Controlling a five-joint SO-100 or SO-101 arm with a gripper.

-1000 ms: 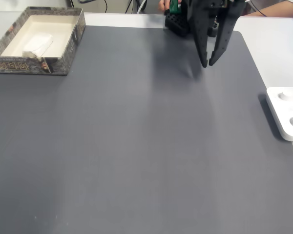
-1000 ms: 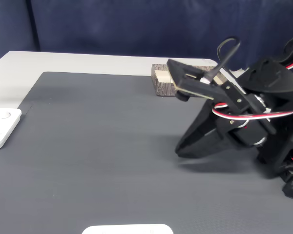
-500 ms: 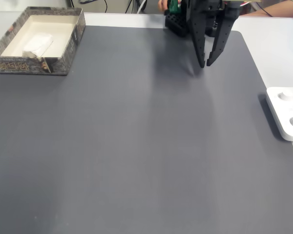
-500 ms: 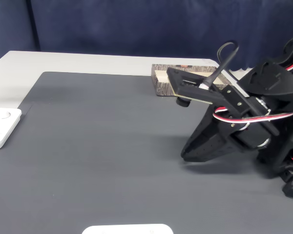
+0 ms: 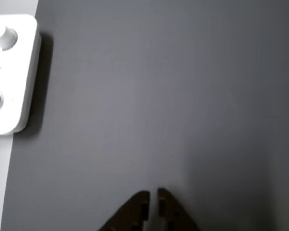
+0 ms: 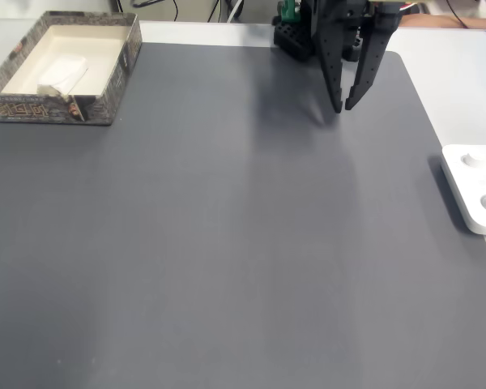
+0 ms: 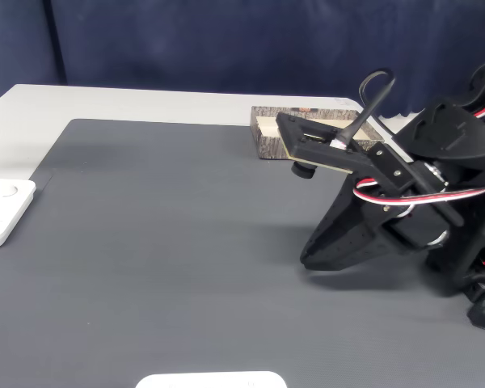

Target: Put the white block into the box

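The white block (image 6: 62, 73) lies inside the box (image 6: 49, 109) at the far left corner in a fixed view, resting on the cream floor. In another fixed view, a corner of the box (image 7: 267, 144) shows behind the arm. My black gripper (image 6: 343, 109) hangs over the dark mat near the arm's base, far to the right of the box. Its fingertips are almost touching, with nothing between them. The other view shows the gripper (image 5: 152, 192) tips close together over bare mat. From the side, the gripper (image 7: 309, 257) sits low over the mat.
A flat white device with round buttons (image 6: 474, 186) lies at the mat's right edge, also seen as the device (image 5: 9, 72) and the device (image 7: 0, 210). Another white object (image 7: 210, 380) sits at the near edge. The grey mat (image 6: 227, 243) spreads wide between gripper and box.
The arm has drawn back slightly toward its base, and the gripper has barely shifted over the mat. The block stays in the box.
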